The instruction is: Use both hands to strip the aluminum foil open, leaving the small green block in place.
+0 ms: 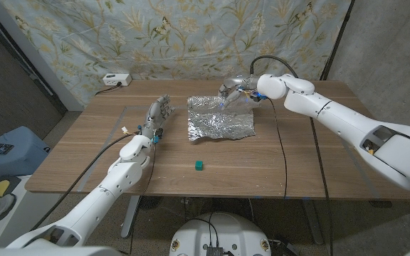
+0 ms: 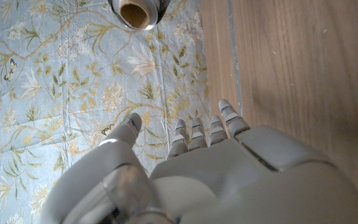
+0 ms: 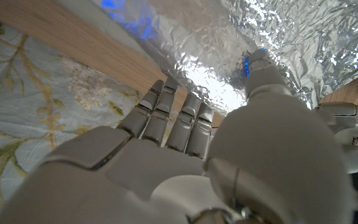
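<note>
**Foil Sheet Spread, Right Hand At Its Far Edge**

The right hand point(image 1: 235, 89) partly covered the far edge of the aluminum foil point(image 1: 221, 121), so the exact contact there was hard to read — in the right wrist view its fingers point(image 3: 166, 115) lay against the crumpled sheet, and whether they pinched it could not be told. The foil hung from its roll above the wooden table point(image 1: 84, 156). The left hand point(image 1: 157, 114) stood apart from the foil, fingers spread, holding nothing. The small green block point(image 1: 199, 165) sat near the table's front edge — clear of the foil.
</note>
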### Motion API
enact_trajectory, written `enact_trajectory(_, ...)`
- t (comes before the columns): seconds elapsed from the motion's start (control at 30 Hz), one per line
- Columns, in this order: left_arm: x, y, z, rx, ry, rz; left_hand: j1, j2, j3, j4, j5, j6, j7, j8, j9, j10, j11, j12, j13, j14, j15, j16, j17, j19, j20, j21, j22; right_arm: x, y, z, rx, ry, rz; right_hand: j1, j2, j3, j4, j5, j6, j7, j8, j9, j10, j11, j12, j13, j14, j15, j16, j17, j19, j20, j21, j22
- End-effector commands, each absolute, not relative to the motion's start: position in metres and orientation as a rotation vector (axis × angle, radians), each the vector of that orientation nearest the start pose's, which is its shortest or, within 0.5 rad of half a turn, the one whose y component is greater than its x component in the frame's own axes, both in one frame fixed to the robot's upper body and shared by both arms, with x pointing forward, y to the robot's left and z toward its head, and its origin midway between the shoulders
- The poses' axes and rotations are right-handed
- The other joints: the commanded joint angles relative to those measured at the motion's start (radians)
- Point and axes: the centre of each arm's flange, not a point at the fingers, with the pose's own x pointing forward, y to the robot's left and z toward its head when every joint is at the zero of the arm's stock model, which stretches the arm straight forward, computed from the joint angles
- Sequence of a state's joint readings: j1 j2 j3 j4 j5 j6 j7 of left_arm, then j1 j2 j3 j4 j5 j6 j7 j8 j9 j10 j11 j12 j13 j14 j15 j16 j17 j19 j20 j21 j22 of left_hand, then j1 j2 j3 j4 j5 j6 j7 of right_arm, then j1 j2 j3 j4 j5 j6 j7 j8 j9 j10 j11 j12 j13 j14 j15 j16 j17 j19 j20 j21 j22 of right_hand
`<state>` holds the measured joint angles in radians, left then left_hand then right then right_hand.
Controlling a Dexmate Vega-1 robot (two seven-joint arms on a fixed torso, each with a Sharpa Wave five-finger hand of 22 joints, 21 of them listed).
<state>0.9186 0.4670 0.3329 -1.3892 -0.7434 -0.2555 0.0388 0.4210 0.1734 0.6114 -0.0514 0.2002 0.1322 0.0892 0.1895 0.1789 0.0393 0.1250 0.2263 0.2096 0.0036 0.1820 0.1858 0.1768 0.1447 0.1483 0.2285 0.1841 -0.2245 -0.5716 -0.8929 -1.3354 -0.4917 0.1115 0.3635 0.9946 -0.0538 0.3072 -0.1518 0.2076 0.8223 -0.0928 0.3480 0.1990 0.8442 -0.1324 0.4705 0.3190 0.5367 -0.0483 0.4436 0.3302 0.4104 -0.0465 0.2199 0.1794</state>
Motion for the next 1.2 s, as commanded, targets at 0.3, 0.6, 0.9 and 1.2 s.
enact_trajectory(0.3, 0.643, 0.271, -0.043, -0.205, -0.561, -0.204, 0.004, -0.001, 0.005, -0.009, 0.004, 0.010, 0.002, 0.002, 0.006, 0.006, 0.008, 0.007, 0.002, 0.006, 0.005, 0.000, 0.001, 0.004, -0.001, -0.005, 0.005, 0.662, -0.137, 0.142, -1.550, -0.536, 0.421, 0.016, 0.031, -0.009, 0.004, 0.005, 0.054, -0.034, -0.003, 0.006, 0.045, -0.032, 0.006, 0.010, 0.003, -0.156, 0.013, 0.015, 0.010, -0.028, 0.006, 0.002)
enact_trajectory(0.6, 0.643, 0.271, -0.042, -0.203, -0.559, -0.209, 0.005, -0.001, 0.004, -0.011, 0.004, 0.010, 0.001, 0.001, 0.006, 0.007, 0.010, 0.007, 0.002, 0.006, 0.006, 0.000, 0.001, 0.005, -0.001, -0.005, 0.005, 0.664, -0.148, 0.148, -1.492, -0.481, 0.421, 0.022, 0.039, -0.010, 0.004, 0.004, 0.055, -0.025, -0.006, 0.007, 0.044, -0.021, 0.008, 0.014, 0.009, -0.151, 0.020, 0.023, 0.008, -0.024, 0.005, 0.002)
enact_trajectory(0.9, 0.644, 0.270, -0.042, -0.191, -0.548, -0.223, 0.006, 0.000, 0.003, -0.013, 0.004, 0.011, 0.003, 0.001, 0.006, 0.007, 0.011, 0.007, 0.002, 0.007, 0.006, 0.000, 0.001, 0.005, -0.001, -0.004, 0.005, 0.663, -0.158, 0.150, -1.413, -0.464, 0.419, 0.025, 0.040, -0.014, 0.003, 0.000, 0.065, -0.017, -0.006, 0.008, 0.055, -0.015, 0.016, 0.017, 0.021, -0.149, 0.029, 0.029, 0.016, -0.020, 0.007, 0.003)
enact_trajectory(1.2, 0.643, 0.267, -0.041, -0.176, -0.538, -0.239, 0.006, 0.000, 0.002, -0.015, 0.004, 0.012, 0.002, 0.001, 0.006, 0.006, 0.011, 0.006, 0.002, 0.007, 0.007, 0.000, 0.001, 0.005, -0.001, -0.005, 0.005, 0.657, -0.168, 0.154, -1.343, -0.456, 0.393, 0.028, 0.043, -0.019, 0.002, -0.003, 0.073, -0.012, -0.008, 0.009, 0.064, -0.008, 0.023, 0.021, 0.038, -0.148, 0.041, 0.036, 0.024, -0.021, 0.009, 0.003)
